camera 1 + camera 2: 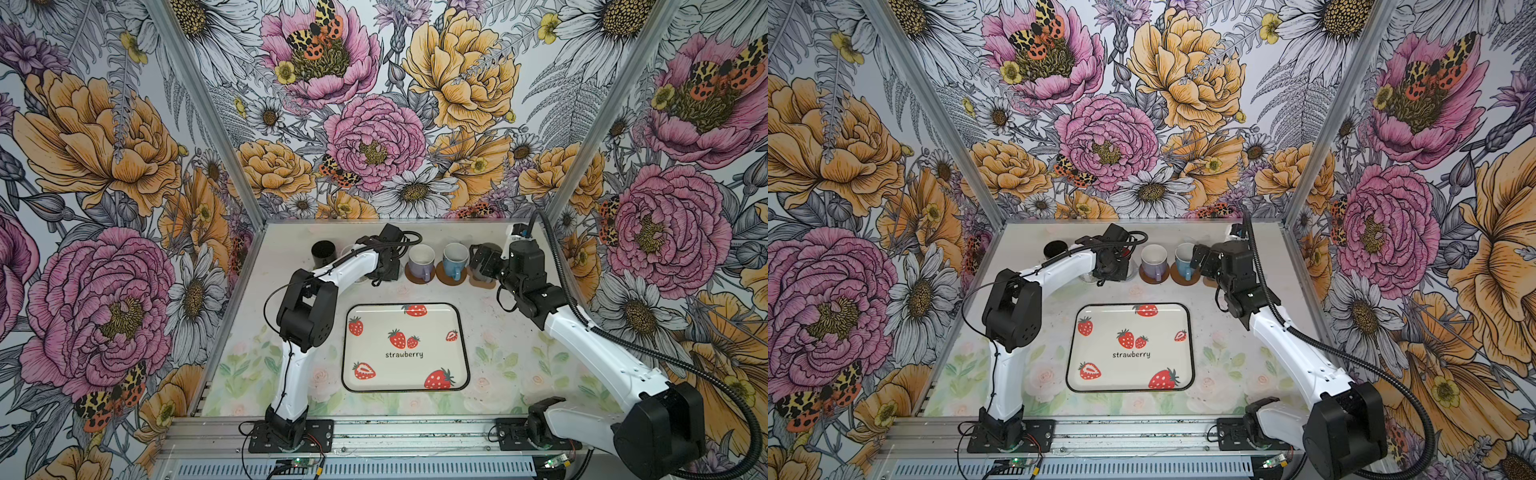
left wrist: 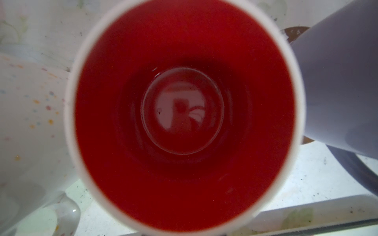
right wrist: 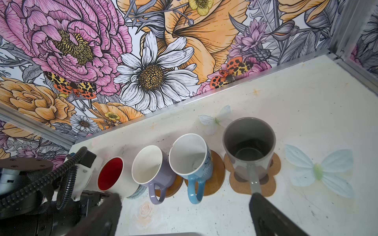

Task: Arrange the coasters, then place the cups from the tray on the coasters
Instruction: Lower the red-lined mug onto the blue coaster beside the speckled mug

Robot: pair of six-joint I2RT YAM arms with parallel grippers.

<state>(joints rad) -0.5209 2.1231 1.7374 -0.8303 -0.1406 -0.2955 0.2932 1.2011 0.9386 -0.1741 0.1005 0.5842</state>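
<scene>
Right tool (image 3: 184, 197) jaws spread before grey mug (image 3: 250, 169); tray (image 1: 374, 316) reads "strawberry".

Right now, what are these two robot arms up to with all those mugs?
They are meant to get mugs from a tray onto coasters. The tray lies empty, and the mugs stand in a row along the back of the table. The left gripper sits right over the red-inside mug and grips it. The right gripper hangs open by the grey mug, which stands on the paw-shaped coaster.
</scene>
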